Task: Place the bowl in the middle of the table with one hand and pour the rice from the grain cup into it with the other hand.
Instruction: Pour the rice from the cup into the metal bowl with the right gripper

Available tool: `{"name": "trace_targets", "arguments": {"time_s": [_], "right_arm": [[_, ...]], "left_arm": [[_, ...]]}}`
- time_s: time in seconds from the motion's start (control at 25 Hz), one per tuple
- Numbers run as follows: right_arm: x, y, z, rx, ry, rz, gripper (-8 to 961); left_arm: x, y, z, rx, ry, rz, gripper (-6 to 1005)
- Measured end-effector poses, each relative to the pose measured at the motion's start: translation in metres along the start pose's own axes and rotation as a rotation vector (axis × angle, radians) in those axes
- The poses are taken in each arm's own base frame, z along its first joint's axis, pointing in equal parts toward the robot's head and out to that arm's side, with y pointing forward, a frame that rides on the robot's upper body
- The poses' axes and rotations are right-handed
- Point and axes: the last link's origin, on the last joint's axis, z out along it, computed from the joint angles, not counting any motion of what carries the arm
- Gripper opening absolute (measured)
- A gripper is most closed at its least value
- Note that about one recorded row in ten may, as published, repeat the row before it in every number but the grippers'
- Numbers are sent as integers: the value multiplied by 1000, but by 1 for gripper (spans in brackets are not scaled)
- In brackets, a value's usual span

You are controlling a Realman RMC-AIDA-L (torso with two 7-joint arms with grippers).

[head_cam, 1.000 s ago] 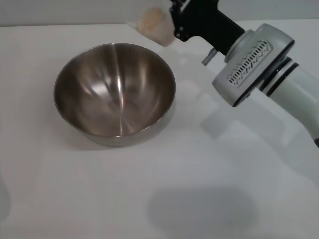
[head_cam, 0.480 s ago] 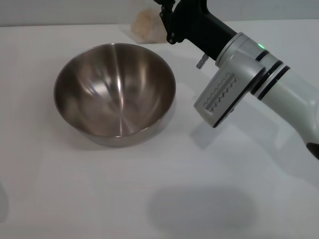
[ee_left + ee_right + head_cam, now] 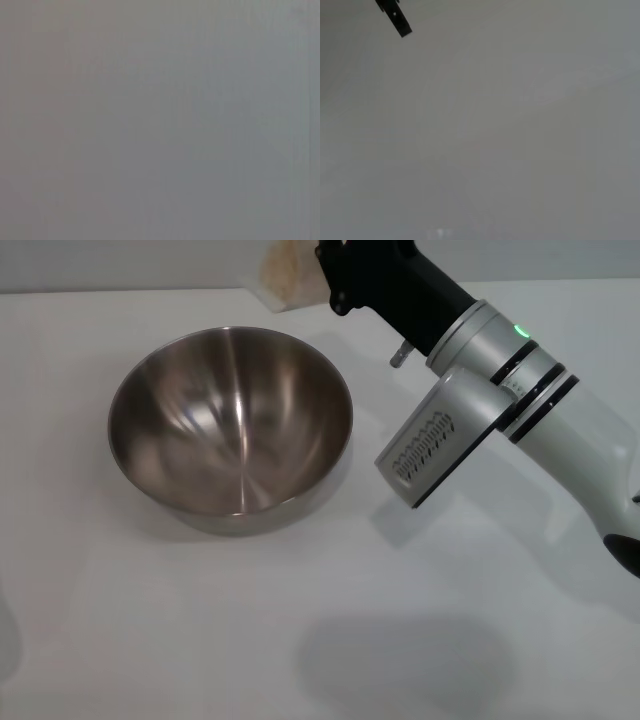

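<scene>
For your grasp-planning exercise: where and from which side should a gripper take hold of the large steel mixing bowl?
Pinch the thin rim of the large round stainless-steel bowl from above on its left side, one jaw inside. It sits upright and open; its wall curves too widely to span.

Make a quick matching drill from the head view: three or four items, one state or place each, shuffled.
Items
1. bowl
2. grain cup
3. rice
4. right gripper

States
A. inside the tilted cup
B. empty, standing on the table
C. black, at the cup's side
D. held aloft beyond the bowl's far rim

Pairs: 1-B, 2-D, 3-A, 4-C
</scene>
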Motion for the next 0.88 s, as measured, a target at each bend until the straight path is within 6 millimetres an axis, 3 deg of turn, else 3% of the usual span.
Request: {"name": "trace_targets", "arguments": {"time_s": [0.44,0.88], "right_arm": [[-13,4,-1,-32,-104,-83,1],[-14,-5,-6,41,-122,-221,1]], "left_arm": [[2,-3,-2,13,19,-1,758],[4,-4,0,19,27,-1,758]]}}
